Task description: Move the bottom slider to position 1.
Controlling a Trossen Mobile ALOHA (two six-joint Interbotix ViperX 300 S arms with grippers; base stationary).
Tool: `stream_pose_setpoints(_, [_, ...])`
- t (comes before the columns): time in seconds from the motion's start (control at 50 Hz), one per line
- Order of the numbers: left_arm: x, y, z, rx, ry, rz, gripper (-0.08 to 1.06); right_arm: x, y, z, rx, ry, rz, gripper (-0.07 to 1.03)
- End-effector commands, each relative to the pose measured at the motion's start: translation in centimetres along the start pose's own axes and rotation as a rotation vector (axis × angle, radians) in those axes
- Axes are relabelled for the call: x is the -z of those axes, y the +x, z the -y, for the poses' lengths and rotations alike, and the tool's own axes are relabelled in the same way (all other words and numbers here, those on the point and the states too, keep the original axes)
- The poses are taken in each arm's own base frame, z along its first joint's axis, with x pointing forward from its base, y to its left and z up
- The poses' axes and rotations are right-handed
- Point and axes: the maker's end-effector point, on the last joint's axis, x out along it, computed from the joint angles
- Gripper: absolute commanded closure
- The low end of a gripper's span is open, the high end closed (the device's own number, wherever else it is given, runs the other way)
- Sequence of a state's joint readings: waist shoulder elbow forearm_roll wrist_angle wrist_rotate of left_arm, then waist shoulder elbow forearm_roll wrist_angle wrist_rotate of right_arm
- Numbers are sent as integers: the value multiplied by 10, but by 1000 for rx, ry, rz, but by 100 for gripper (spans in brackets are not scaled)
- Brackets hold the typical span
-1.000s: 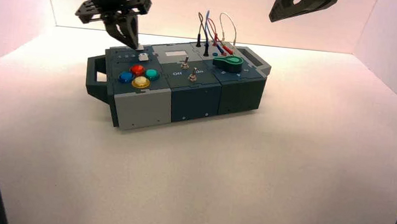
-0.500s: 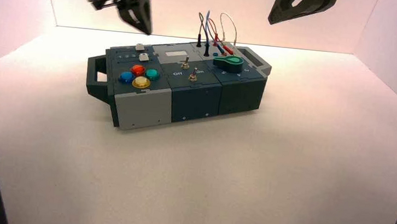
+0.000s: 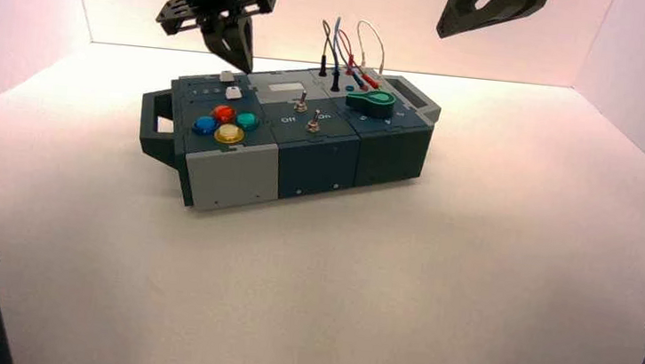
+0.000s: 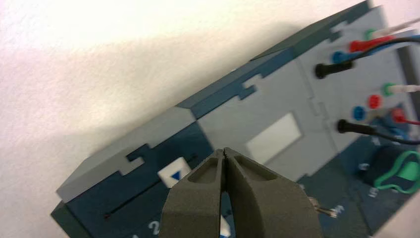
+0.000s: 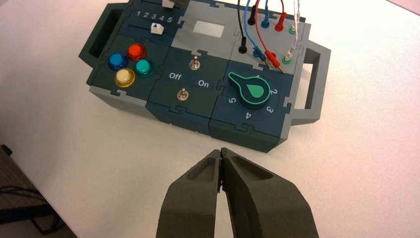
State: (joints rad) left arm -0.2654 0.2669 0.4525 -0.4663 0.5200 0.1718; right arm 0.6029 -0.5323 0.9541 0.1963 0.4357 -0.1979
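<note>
**Left gripper closed above the sliders, ready to nudge the near one**

The left gripper (image 3: 240, 54) hangs just above the far left part of the box (image 3: 230, 173), its fingers (image 4: 247, 198) pressed together with nothing between them. That narrow tip suits the job: it can serve as a single pushing point. The right gripper (image 5: 221, 154) is likewise pinched shut on nothing and waits high over the far right side, well clear.

There are two white sliders on the left section, behind the four coloured buttons (image 3: 225, 123). The bottom slider (image 3: 235, 92) is the nearer one; the top slider (image 3: 227, 76) sits just beyond it. In the right wrist view the bottom slider (image 5: 157, 28) stands under the numbers 1 to 5, about below the 3 or 4, so it appears to have some way to travel toward the handle (image 3: 155, 126) at the box's left end.

To do this well, I would lower the tip beside the bottom slider on its right flank, keep clear of the top slider, then push steadily leftward along the track and stop at 1, without pressing down hard.
</note>
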Motion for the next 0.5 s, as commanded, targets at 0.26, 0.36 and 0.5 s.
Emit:
stream_pose_setpoints(0.26, [-16, -22, -20, -189, 1, -19, 101, -19, -6, 1, 4, -5, 50, 98])
stream_pose_setpoints(0.36, [-19, -25, -17, -188, 7, -28, 101, -19, -6, 1, 4, -5, 50, 98])
stream_pose_setpoints(0.5, [-20, -25, -12, -182, 13, -27, 101, -20, -6, 1, 4, -7, 53, 98])
